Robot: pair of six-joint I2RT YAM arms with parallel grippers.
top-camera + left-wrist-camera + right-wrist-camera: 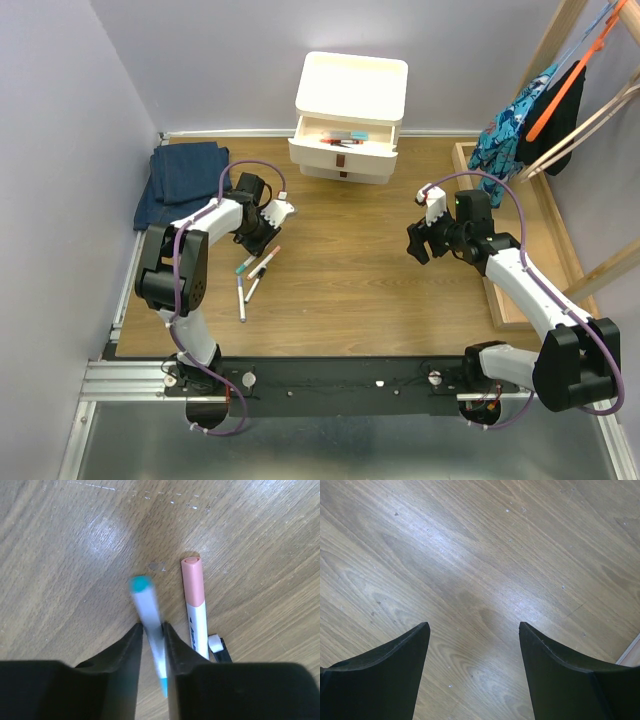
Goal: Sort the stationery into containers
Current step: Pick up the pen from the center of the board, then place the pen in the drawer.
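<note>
Left gripper [152,632] is shown clamped on a teal-capped pen [145,602], which is pinched between the two black fingers [125,665] and appears blurred. Whether the pen is clear of the wooden table [350,270] cannot be told. A pink-capped marker [194,600] is seen lying on the table just beside it, to its right in the left wrist view. A further pen [241,298] is seen on the table near the left arm. Right gripper [475,630] is held spread wide over bare wood, grasping nothing. At the far edge, the cream-white cabinet [350,90] is shown with its top drawer [320,150] standing open and stored pens [345,137] lying inside.
</note>
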